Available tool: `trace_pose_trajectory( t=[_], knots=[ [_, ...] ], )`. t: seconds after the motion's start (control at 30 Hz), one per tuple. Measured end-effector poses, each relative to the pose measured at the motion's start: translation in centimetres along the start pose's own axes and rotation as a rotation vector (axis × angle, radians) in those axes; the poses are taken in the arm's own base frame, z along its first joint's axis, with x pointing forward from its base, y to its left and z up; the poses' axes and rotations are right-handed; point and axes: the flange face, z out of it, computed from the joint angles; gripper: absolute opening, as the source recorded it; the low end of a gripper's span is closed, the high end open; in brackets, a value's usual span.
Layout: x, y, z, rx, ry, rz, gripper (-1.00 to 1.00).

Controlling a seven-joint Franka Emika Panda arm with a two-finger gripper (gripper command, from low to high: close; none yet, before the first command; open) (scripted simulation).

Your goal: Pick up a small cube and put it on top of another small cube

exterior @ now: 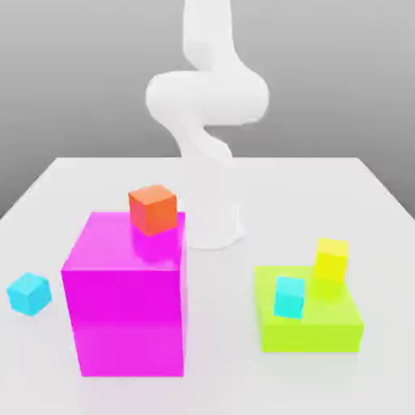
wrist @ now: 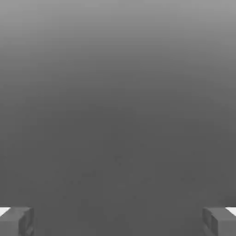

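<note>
Seen from outside: small sky-blue cube (exterior: 29,293) on white counter (exterior: 73,182), at nine o'clock from big pink block (exterior: 126,308) carrying orange cube (exterior: 152,208). Seen from hand: tool (wrist: 118,221) spread wide, holding nothing.

A: What colours sit on the table (exterior: 73,174)?

B: The table is plain white. The big block (exterior: 126,304) is solid magenta, with an orange cube (exterior: 152,208) on top.

A: And at the exterior view's left?

B: A small cube (exterior: 29,293) in sky blue. On the right, a lime-green slab (exterior: 312,324) carries a yellow cube (exterior: 331,259) and a turquoise cube (exterior: 288,296), slightly greener.

A: The arm (exterior: 207,121)?

B: White all over. The gripper (wrist: 118,221) has grey fingertips (wrist: 18,221) against a plain grey backdrop.
</note>
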Motion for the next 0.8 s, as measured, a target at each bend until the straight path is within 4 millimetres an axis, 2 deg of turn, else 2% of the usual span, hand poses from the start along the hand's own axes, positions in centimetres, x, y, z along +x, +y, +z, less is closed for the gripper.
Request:
trace_pose_trajectory(
  t=[0.1, 0.23, 0.37, 0.47, 0.57, 0.63, 0.8],
  knots=[
    [2.4, 3.0, 5.8, -0.031, -0.099, 0.028, 0.00],
    [4.4, 8.1, 13.4, -0.080, -0.209, 0.072, 0.00],
    [5.2, 14.2, 20.2, -0.139, -0.295, 0.120, 0.00],
    [5.1, 19.2, 24.5, -0.192, -0.344, 0.155, 0.00],
    [4.7, 24.6, 27.8, -0.254, -0.379, 0.188, 0.00],
    [4.4, 28.7, 29.4, -0.301, -0.391, 0.216, 0.00],
    [2.9, 37.8, 31.5, -0.429, -0.408, 0.252, 0.00]
  ],
)
